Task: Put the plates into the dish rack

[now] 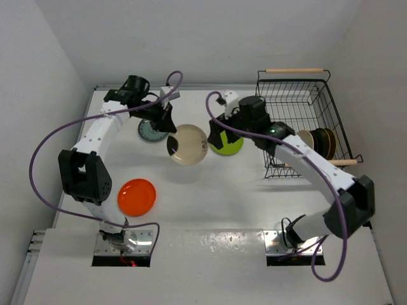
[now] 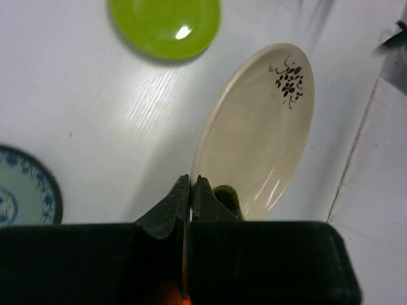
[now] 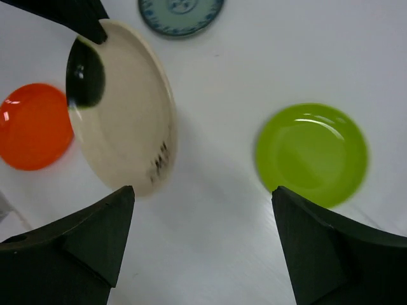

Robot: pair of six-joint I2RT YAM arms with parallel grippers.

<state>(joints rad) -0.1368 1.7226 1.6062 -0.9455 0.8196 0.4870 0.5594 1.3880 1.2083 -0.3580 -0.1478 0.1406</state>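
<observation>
My left gripper (image 1: 170,130) (image 2: 191,181) is shut on the rim of a cream plate (image 1: 187,144) (image 2: 261,127) and holds it tilted above the table. The plate has a small dark motif near its far edge. It also shows in the right wrist view (image 3: 121,108). My right gripper (image 1: 216,136) (image 3: 203,190) is open and empty, hovering between the cream plate and the lime green plate (image 1: 229,146) (image 3: 311,152). The orange-red plate (image 1: 137,196) and the teal patterned plate (image 1: 150,131) lie flat on the table. The dish rack (image 1: 321,95) stands at the right.
Several plates (image 1: 318,143) stand on edge in the rack's near right part. The rack's wooden handles (image 1: 296,70) are at its far and near ends. The table's left edge is close to the orange-red plate. Both arms' purple cables loop above the table.
</observation>
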